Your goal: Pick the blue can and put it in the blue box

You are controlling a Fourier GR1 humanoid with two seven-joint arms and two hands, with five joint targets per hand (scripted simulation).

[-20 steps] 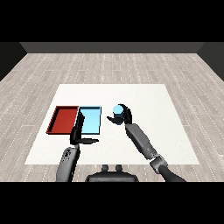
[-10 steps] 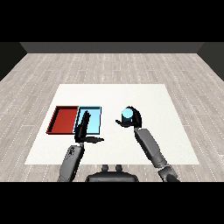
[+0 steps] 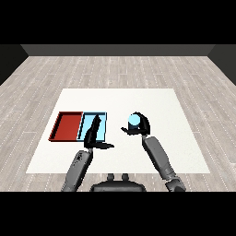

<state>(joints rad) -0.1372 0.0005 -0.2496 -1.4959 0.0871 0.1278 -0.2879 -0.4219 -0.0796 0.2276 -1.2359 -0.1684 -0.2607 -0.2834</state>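
The blue can [image 3: 134, 120] is in my right hand [image 3: 141, 126], whose fingers and thumb curl round it, to the right of the light blue tray [image 3: 102, 125]. The can looks lifted off the white table. The light blue tray lies beside the red tray [image 3: 68, 126], on its right. My left hand [image 3: 93, 136] is open, its fingers straight over the light blue tray's near part and its thumb pointing right.
The white table [image 3: 161, 103] spreads around both trays, with a grey wooden floor beyond it. My left forearm [image 3: 78, 167] and right forearm [image 3: 158, 157] come in from the lower edge.
My right hand with the blue can has moved slightly right and nearer. My left hand has moved right and slightly forward over the light blue tray.
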